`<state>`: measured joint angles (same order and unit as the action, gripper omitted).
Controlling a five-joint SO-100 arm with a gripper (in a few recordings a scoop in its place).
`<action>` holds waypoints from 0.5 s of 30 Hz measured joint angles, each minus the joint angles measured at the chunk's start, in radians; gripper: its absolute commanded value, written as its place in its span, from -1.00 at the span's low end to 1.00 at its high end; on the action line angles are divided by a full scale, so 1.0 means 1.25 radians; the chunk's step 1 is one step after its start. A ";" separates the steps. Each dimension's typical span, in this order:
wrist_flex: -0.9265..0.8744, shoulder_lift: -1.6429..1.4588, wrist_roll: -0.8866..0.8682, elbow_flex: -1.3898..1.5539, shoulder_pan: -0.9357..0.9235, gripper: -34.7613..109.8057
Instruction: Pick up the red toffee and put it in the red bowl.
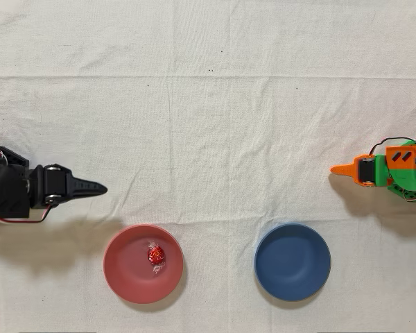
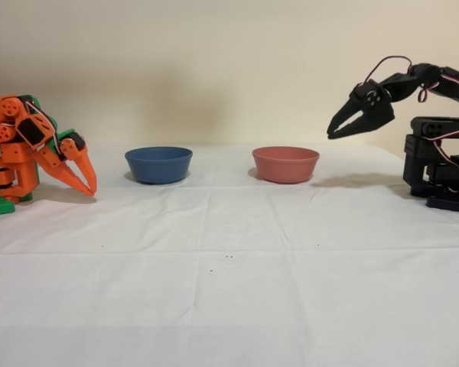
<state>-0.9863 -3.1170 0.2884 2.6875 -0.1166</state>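
My jaws are shut with nothing between them: in the fixed view my gripper [image 2: 338, 131] shows its two black fingers closed together, tips pointing down and to the left. It hangs above the table, clear of everything, raised higher than the rim of the red bowl [image 2: 285, 164] and off to that bowl's right. In the overhead view my gripper [image 1: 97, 188] comes in from the left edge as a dark pointed shape, its tip aimed to the right, and it sits up and to the left of the red bowl [image 1: 125, 274], apart from it.

The red toffee [image 1: 156, 256] lies inside the red bowl, on the bowl's floor a little right of centre, with a pale twist of wrapper showing at its top and bottom. From the side the bowl's wall hides it.

The blue bowl [image 1: 292, 261] stands well to the right of the red one in the overhead view, in the same row; in the fixed view the blue bowl [image 2: 158, 164] is on the left of the red one. Both rest on the white cloth [image 1: 208, 104], which has faint fold lines across it. The idle orange arm [image 2: 38, 149] sits at the far side.
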 measured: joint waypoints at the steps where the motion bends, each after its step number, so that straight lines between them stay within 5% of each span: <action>1: 0.002 -0.022 -0.012 0.021 0.007 -0.51; 15: 0.082 -0.066 -0.185 0.202 0.036 -0.51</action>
<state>-0.8836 -3.1999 0.0568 2.9406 -0.0721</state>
